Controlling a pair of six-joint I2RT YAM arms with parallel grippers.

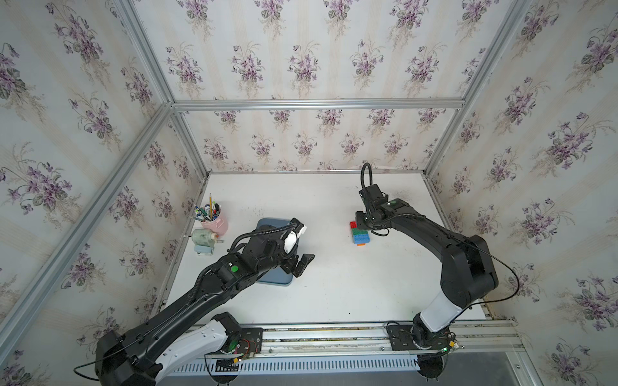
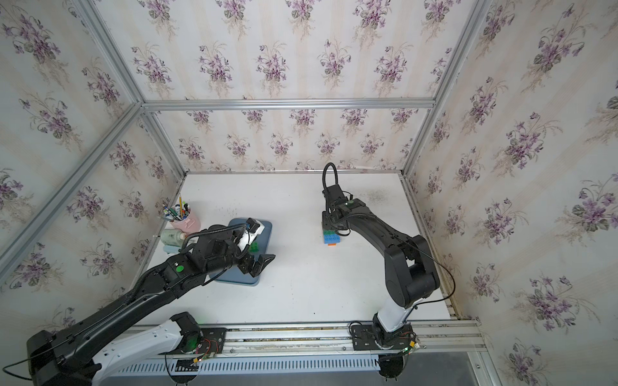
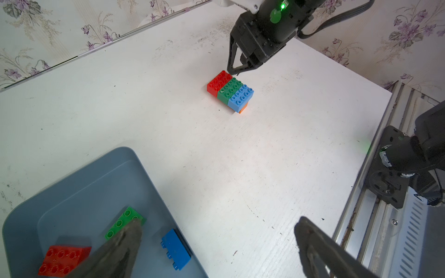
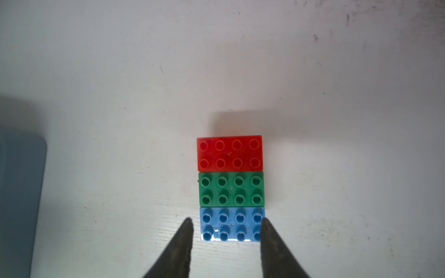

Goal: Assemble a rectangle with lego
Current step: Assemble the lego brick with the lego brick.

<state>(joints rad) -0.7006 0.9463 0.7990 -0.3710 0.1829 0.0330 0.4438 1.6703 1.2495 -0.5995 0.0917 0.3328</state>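
Here, right fingers [image 4: 178, 252] hang clenched at the lego row [image 4: 231, 190]; left fingers [image 3: 120, 250] gape at the tray [image 3: 72, 192] edge.

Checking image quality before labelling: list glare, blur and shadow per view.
Right wrist view: glare streaks the blue brick, soft shadow beside the red brick, right end effector's fingers blurred. Left wrist view: left end effector's finger smeared, brick stack sharp.

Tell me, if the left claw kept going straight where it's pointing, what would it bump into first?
The left claw would probably hit the white table, short of the brick row; depth is hard to judge.
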